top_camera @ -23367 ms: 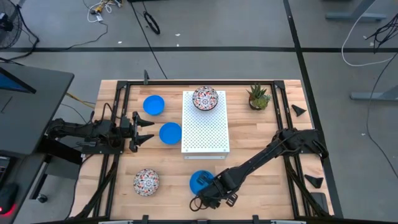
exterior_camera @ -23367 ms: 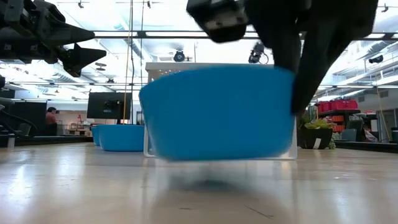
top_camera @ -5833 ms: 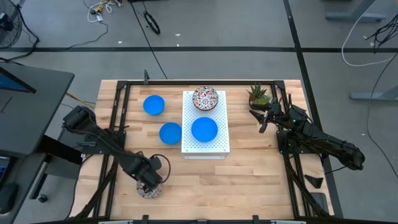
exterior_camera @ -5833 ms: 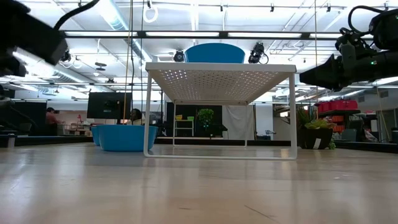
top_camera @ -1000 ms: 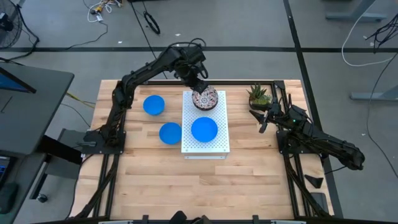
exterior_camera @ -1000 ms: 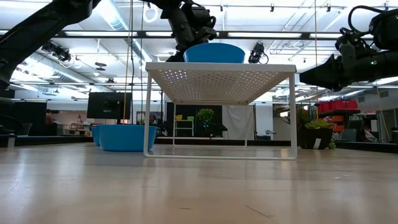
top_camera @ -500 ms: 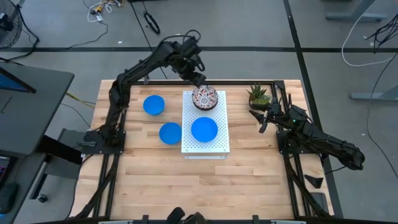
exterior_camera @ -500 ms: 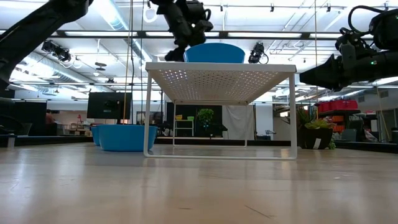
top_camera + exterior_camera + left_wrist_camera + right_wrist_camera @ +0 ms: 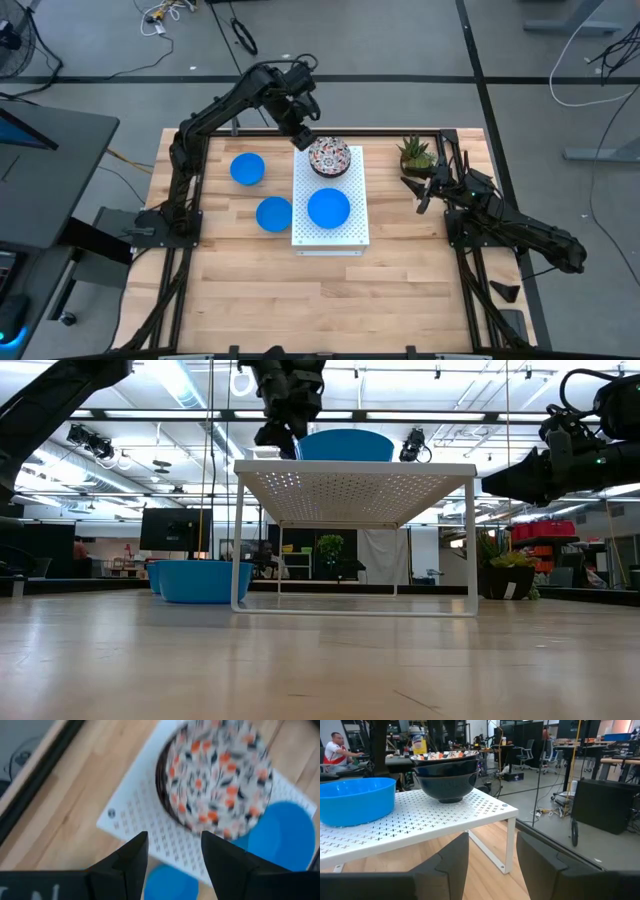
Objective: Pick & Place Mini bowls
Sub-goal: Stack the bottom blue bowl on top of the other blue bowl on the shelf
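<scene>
A floral mini bowl sits nested in a second one on the far end of the white perforated board. A blue mini bowl stands on the board's near half. Two more blue bowls rest on the table left of the board. My left gripper hovers open above the board's far left corner, just left of the floral bowls, with nothing between its fingers. My right gripper waits open at the table's right, pointing at the board.
A small green potted plant stands at the far right, just beyond my right gripper. The board stands on thin legs, with open room under it. Bare wood fills the table's near half.
My left gripper has drawn away from the floral bowl's far left rim, rising a little and going toward the table's left edge. The floral bowl has stayed nested on the board.
</scene>
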Tool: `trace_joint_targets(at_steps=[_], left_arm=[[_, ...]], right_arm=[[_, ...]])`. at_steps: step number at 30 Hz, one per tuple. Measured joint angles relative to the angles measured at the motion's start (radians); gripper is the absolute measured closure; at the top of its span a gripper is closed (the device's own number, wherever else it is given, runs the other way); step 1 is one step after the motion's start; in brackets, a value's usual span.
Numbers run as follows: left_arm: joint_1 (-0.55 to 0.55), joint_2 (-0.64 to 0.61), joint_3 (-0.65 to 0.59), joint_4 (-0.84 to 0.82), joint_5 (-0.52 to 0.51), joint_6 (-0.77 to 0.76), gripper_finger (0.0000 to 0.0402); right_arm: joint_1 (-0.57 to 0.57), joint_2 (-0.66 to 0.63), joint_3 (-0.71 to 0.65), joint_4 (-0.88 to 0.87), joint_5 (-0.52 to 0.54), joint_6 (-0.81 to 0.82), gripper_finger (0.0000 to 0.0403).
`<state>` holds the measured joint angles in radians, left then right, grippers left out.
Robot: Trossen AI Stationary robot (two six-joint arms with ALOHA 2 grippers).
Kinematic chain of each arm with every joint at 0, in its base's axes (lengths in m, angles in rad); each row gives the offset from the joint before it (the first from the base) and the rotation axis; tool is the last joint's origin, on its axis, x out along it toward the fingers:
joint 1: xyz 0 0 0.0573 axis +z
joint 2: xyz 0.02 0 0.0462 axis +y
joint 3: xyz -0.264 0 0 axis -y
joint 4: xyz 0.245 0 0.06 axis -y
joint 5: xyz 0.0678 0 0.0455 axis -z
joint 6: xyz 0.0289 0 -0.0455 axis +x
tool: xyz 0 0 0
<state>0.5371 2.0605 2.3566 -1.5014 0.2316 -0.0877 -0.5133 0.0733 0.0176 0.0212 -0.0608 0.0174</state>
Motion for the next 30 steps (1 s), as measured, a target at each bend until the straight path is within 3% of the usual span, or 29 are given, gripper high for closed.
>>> trace_joint_targets(at_steps=[3,18,24,30], left_arm=[[-0.005,0.0,0.0,-0.075,-0.016,0.005,0.0213],[-0.075,-0.025,-0.012,-0.068,-0.107,0.062,0.0213],[-0.132,-0.131,-0.139,-0.069,-0.153,0.09,0.0213],[-0.16,-0.256,-0.321,-0.022,-0.213,-0.005,0.0213]], right_arm=[[0.0,0.0,0.0,0.0,0.0,0.0,0.0234],[0.0,0.0,0.0,0.0,0.0,0.0,0.0234],[0.0,0.0,0.0,0.0,0.0,0.0,0.0234],[0.0,0.0,0.0,0.0,0.0,0.0,0.0234]])
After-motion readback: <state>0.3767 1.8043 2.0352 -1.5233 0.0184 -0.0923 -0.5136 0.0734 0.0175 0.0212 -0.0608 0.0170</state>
